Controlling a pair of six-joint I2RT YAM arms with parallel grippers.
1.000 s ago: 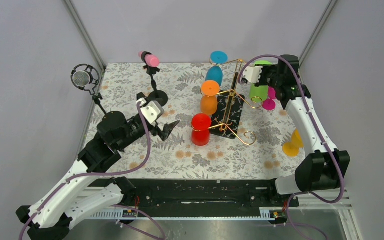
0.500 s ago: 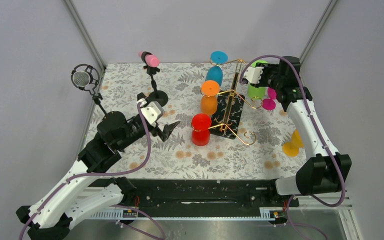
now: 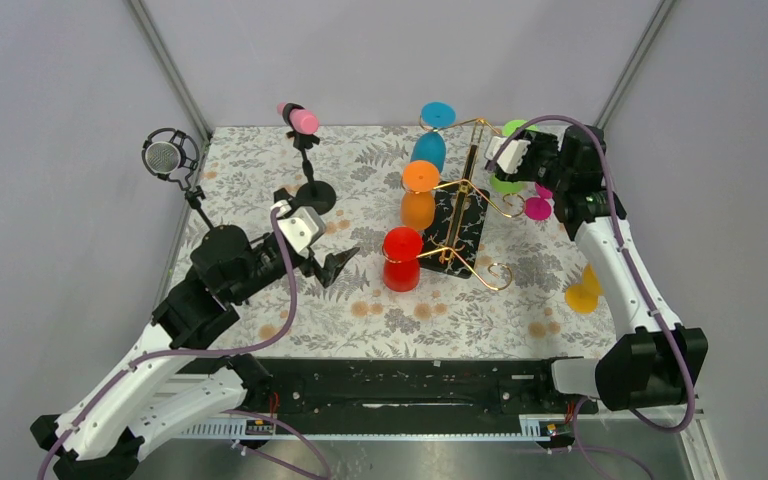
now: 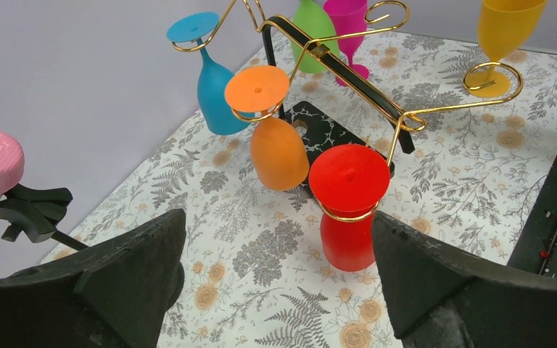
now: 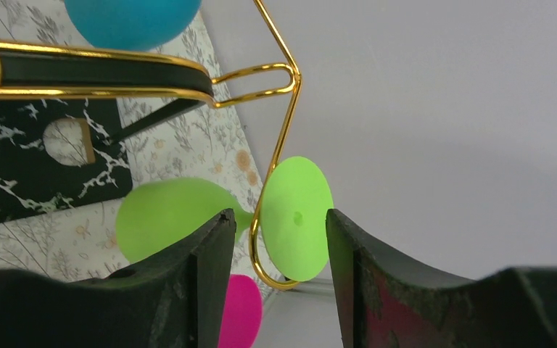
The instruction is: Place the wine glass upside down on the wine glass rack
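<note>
On wine glass rack (image 4: 355,83): green wine glass (image 5: 170,210) inverted | right fingers (image 5: 196,290) parted astride foot | left fingers (image 4: 116,290) spread

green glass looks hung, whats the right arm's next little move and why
Probably draw the right gripper straight back off the green wine glass. Its stem sits in the wine glass rack loop, and the open jaws straddle its foot, so a sideways move could knock it.
</note>
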